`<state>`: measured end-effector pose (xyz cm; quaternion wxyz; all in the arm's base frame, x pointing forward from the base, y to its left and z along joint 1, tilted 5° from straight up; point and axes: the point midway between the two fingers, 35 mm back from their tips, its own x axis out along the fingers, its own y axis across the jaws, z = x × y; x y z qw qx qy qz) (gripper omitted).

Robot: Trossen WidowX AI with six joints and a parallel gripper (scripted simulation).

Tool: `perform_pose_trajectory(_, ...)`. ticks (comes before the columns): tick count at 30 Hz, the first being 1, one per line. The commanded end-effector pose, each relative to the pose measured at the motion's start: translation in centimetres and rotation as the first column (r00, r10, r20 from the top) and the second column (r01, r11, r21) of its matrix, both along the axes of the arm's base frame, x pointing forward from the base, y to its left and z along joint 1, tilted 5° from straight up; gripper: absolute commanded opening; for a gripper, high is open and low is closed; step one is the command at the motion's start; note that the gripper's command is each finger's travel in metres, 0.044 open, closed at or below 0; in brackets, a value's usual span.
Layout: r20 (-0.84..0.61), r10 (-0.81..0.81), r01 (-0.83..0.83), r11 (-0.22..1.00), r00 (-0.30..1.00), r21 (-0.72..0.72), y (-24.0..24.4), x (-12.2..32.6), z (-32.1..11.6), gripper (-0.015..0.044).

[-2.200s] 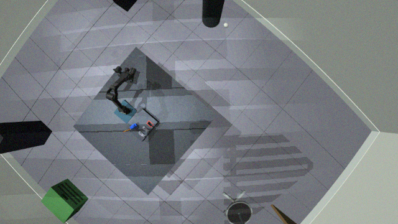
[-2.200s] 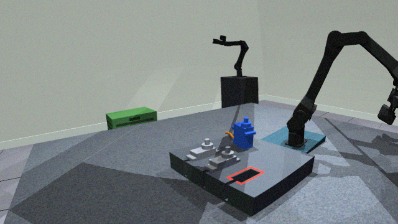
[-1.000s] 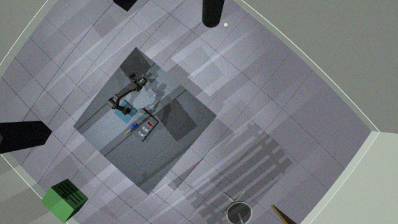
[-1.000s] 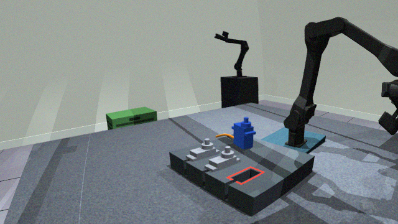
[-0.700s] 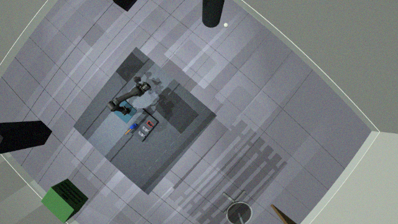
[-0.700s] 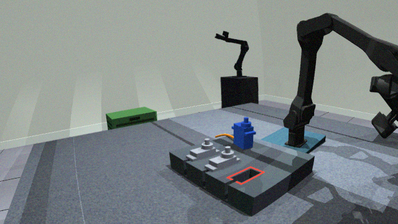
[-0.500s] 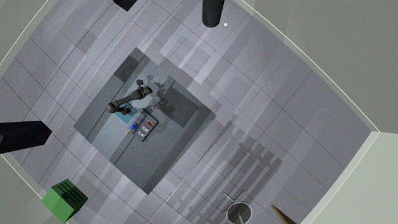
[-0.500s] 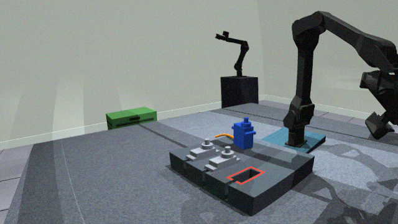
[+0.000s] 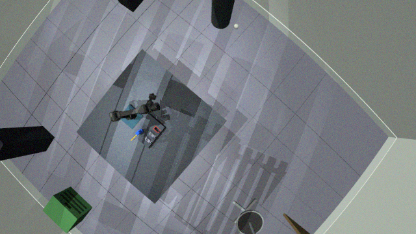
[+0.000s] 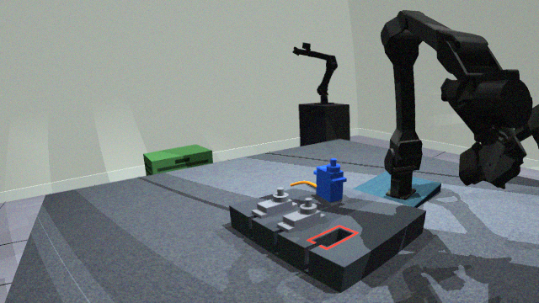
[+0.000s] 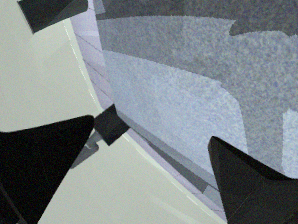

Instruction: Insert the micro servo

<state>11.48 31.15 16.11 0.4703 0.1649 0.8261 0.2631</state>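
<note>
The blue micro servo (image 9: 139,132) (image 10: 329,183) stands upright just behind the deck, its shaft pointing up. Its orange cable (image 9: 134,138) (image 10: 301,183) reaches out to the left in the exterior view. The dark deck (image 10: 324,269) holds two grey servos. The red outline (image 10: 342,241) marks an empty pocket with a side notch. My gripper (image 10: 490,166) (image 11: 152,132) is open and empty, in the air to the right of the deck in the exterior view, well away from the servo. The wrist view shows neither servo nor deck.
The arm's base stands on a teal plate (image 10: 429,194) behind the deck and right of the blue servo in the exterior view. Far off stand a green box (image 9: 62,211) (image 10: 178,157) and a second arm on a black pedestal (image 10: 324,124).
</note>
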Motion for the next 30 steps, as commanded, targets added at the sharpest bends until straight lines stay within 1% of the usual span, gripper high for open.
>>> perform_pose_trajectory(1,0.013,-0.103,0.103,0.993,0.995,-0.054,-1.7,2.1,-0.1,0.0440)
perform_pose_trajectory(9,0.057,-0.334,0.339,0.928,0.941,-0.155,-6.0,6.5,0.0,0.0440)
perform_pose_trajectory(15,0.097,-0.497,0.506,0.834,0.862,-0.220,-9.7,9.2,0.2,0.0440)
perform_pose_trajectory(22,0.150,-0.664,0.675,0.680,0.733,-0.288,-14.6,11.6,0.4,0.0440)
perform_pose_trajectory(30,0.217,-0.810,0.818,0.456,0.545,-0.350,-20.3,13.0,0.6,0.0440)
